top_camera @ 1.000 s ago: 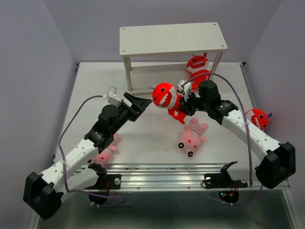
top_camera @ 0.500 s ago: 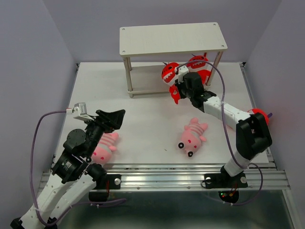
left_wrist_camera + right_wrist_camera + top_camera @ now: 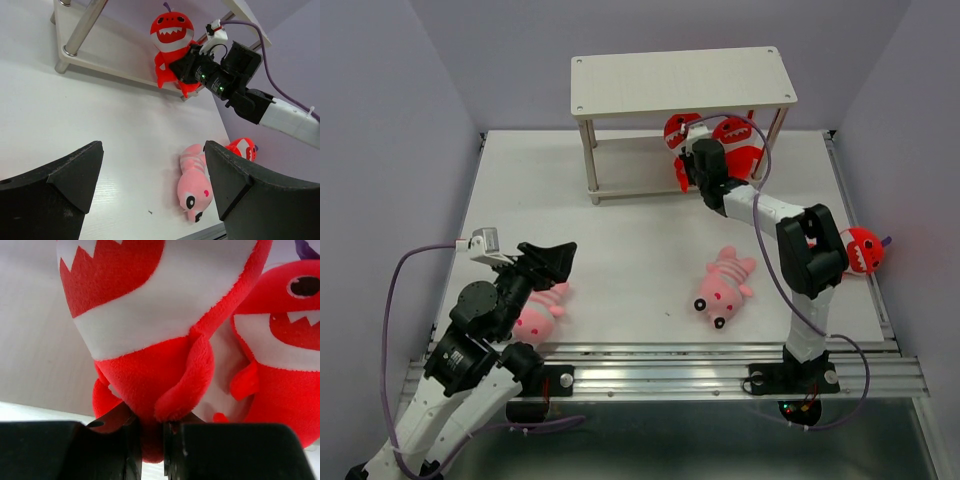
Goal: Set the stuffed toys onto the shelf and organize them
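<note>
Between lilac walls point(image 3: 380, 120), a white table point(image 3: 620, 230) bears the shelf point(image 3: 680, 85).

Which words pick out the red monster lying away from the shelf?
Follow the table to its right edge, nearer than the shelf. A red monster lies there alone. The other two red monsters are at the shelf's lower board, one in the right gripper.

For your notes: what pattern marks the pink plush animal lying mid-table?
The pink plush animal has darker pink stripes; clearest in left wrist view.
</note>
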`<control>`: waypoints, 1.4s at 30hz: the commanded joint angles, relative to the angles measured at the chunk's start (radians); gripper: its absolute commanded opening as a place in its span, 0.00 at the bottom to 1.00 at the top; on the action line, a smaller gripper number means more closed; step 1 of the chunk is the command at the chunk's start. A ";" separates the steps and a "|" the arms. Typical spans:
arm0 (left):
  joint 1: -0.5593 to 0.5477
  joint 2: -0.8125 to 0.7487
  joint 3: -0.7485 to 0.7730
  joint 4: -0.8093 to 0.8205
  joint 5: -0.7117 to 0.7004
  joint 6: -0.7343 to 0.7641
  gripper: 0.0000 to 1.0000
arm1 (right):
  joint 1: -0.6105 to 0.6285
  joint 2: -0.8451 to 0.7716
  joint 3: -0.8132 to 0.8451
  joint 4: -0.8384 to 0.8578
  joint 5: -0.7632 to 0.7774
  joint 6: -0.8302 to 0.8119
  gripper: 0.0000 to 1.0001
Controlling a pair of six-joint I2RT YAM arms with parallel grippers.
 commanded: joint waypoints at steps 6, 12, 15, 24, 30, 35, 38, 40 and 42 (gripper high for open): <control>0.001 -0.018 -0.020 0.020 -0.012 0.012 0.93 | -0.045 -0.005 0.010 0.093 -0.019 -0.068 0.09; 0.001 -0.021 -0.031 0.030 -0.004 0.002 0.93 | -0.045 -0.023 -0.027 0.093 -0.019 -0.084 0.15; 0.001 -0.027 -0.031 0.024 -0.003 -0.001 0.93 | -0.045 -0.028 -0.038 0.084 -0.030 -0.082 0.19; 0.001 -0.043 -0.028 0.012 0.000 -0.007 0.93 | -0.055 -0.052 -0.053 0.073 -0.015 -0.073 0.46; 0.001 -0.043 -0.029 0.017 0.005 -0.011 0.93 | -0.055 -0.077 -0.072 0.073 -0.004 -0.068 0.63; 0.002 -0.046 -0.028 0.017 0.016 -0.016 0.93 | -0.055 -0.104 -0.082 0.073 0.002 -0.062 0.66; 0.001 -0.046 -0.026 0.015 0.019 -0.021 0.93 | -0.055 -0.132 -0.092 0.072 0.001 -0.056 0.70; 0.001 -0.049 -0.025 0.015 0.022 -0.021 0.93 | -0.055 -0.149 -0.099 0.066 0.001 -0.055 0.73; 0.002 -0.047 -0.023 0.017 0.025 -0.022 0.93 | -0.055 -0.176 -0.105 0.058 0.001 -0.058 0.75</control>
